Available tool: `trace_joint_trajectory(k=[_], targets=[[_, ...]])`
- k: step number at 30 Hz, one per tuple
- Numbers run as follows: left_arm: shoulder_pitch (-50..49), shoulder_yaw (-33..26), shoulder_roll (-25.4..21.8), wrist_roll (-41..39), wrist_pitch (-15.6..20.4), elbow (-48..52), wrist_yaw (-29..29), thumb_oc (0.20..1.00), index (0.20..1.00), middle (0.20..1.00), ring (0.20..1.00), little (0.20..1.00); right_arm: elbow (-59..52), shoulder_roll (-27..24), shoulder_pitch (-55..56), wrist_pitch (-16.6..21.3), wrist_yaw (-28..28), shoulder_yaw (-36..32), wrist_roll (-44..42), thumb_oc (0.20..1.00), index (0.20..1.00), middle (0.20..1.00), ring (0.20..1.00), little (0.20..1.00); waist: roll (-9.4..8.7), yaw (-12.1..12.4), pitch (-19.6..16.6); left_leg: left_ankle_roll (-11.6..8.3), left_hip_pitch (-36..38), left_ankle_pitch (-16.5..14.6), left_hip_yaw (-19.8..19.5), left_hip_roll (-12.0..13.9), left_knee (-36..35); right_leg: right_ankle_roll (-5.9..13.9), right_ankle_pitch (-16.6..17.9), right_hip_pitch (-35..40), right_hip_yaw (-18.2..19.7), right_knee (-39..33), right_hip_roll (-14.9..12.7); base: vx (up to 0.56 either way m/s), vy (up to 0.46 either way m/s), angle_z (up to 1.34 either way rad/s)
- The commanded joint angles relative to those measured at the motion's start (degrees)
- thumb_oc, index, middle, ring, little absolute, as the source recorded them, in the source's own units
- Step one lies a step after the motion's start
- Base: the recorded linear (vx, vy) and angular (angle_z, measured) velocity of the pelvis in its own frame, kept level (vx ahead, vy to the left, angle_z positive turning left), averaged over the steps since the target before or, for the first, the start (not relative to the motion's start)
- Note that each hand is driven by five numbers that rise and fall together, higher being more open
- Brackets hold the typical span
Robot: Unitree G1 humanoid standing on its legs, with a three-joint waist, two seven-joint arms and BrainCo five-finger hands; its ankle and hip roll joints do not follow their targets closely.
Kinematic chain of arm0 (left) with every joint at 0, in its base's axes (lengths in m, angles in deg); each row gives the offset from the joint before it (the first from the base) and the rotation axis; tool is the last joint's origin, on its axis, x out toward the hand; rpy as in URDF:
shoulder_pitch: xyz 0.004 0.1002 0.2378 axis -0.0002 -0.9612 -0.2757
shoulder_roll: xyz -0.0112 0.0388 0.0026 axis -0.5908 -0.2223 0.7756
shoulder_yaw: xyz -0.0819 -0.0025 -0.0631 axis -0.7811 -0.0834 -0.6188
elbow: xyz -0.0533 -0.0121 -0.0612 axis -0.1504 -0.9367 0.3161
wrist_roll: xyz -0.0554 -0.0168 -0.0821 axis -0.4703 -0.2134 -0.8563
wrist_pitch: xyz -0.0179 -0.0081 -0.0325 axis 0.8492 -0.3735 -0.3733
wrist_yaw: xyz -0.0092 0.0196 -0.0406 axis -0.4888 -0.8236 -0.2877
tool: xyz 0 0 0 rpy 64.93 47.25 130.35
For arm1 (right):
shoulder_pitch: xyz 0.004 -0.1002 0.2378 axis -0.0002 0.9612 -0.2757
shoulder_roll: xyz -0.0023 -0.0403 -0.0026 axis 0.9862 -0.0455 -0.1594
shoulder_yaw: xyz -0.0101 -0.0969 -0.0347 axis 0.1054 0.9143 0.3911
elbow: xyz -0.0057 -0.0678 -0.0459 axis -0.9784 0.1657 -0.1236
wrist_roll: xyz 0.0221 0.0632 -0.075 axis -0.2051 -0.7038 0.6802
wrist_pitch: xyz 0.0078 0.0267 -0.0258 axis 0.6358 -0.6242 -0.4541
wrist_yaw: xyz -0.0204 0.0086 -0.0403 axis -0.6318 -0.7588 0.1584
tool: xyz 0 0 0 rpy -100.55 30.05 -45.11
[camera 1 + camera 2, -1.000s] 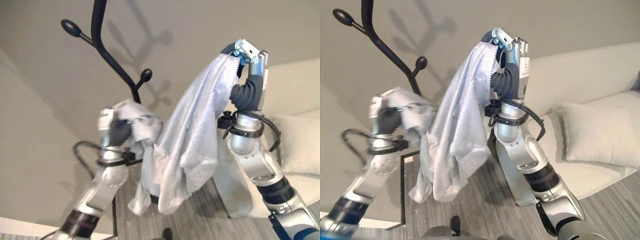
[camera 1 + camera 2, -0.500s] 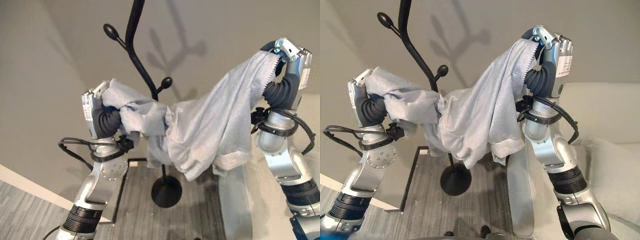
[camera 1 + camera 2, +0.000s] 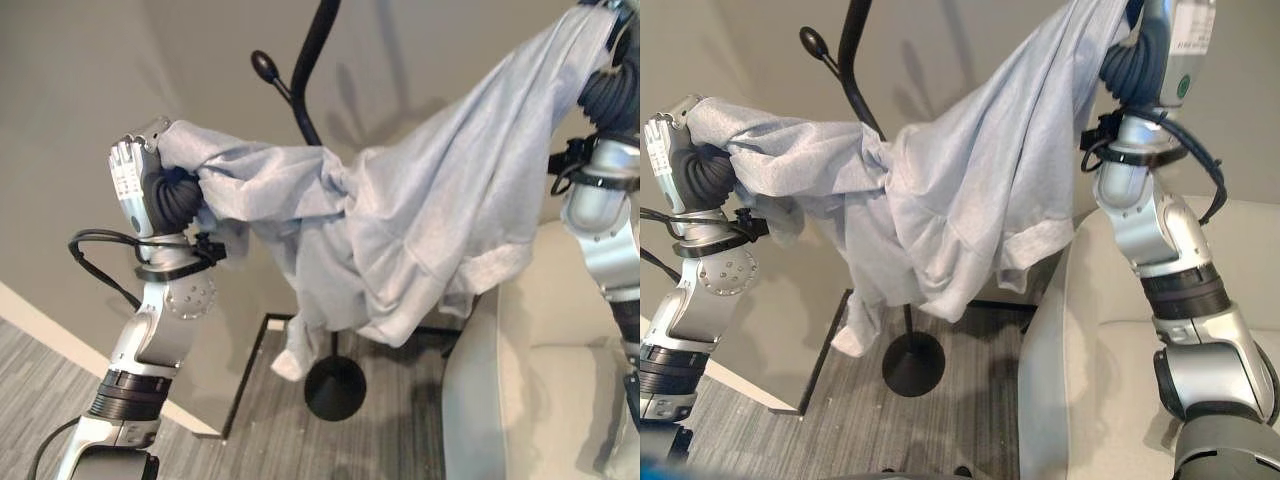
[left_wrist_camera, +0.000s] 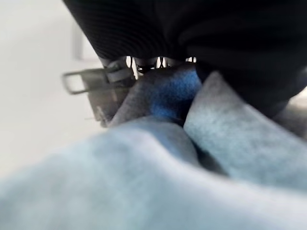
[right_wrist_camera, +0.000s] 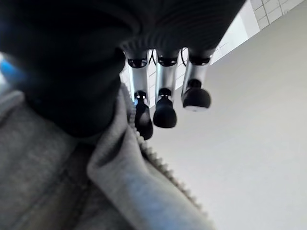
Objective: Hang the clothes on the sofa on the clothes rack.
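Left eye view: pale grey garment [image 3: 420, 230], stretched in the air between both hands. Left hand [image 3: 135, 170] raised, fingers curled into one bunched end of the cloth. The other end runs up to the right hand at the upper edge. Black clothes rack [image 3: 315, 95] stands behind the cloth, between the hands, its round base [image 3: 335, 388] on the grey floor [image 3: 270, 420] beneath the hanging folds. Pale sofa [image 3: 530, 400] below the right arm.

Right eye view: same arrangement; the garment's loose lower part hangs in front of the rack's pole.

Left wrist view: cloth wadded against the palm, fingers [image 4: 144, 64] closed over it.

Right wrist view: right hand [image 5: 163, 103], fingers bent; zipper edge [image 5: 153, 158] of the garment pinched under the thumb beside them.
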Motion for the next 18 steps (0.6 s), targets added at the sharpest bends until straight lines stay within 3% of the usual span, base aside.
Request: trace_joint_trajectory(k=[1,10,13,18], targets=[[2.1,-3.0,-4.4,-4.4,-0.5,-1.8,-1.1,0.200,0.200,0.200,0.200,0.200,3.5,-2.4,-6.2,-1.2,2.7,0.5,-4.7,0.200,0.200,0.200,0.200,0.200,-4.42,1.1,-3.9,0.08,4.4,-3.1,-0.4,-1.7,-2.1,3.22,0.8,2.8,-2.2,-5.2,-3.3,0.02,-0.028,0.27],[1.7,-2.2,-5.1,-5.8,-1.1,-5.7,0.0,0.200,0.200,0.200,0.200,0.200,20.1,-5.6,-17.3,-2.4,3.0,6.5,-9.2,0.200,0.200,0.200,0.200,0.200,-3.88,2.0,-3.8,-1.05,3.5,-2.0,-1.9,-1.3,-2.1,2.82,-0.5,3.4,-4.6,-5.2,-3.3,0.05,-0.022,0.23],[1.8,-1.7,-5.4,-6.3,-1.7,-8.0,0.2,0.200,0.200,0.200,0.200,0.200,28.0,-8.0,-22.2,-2.4,1.6,11.0,-10.8,0.200,0.200,0.200,0.200,0.200,-4.04,2.8,-3.8,-1.91,3.2,-0.2,-2.8,-0.9,-2.1,2.72,-0.9,3.5,-6.0,-4.8,-3.3,0.09,-0.047,0.10],[4.1,0.9,-4.9,-8.0,-2.4,-12.7,0.8,0.200,0.200,0.200,0.200,0.200,39.7,-7.5,-28.8,-2.1,-0.5,17.4,-13.2,0.200,0.200,0.200,0.200,0.200,-4.07,3.4,-3.4,-3.01,2.5,2.2,-4.0,-0.4,-2.1,2.35,-2.2,3.2,-7.8,-3.6,-3.1,0.05,-0.035,0.22]])
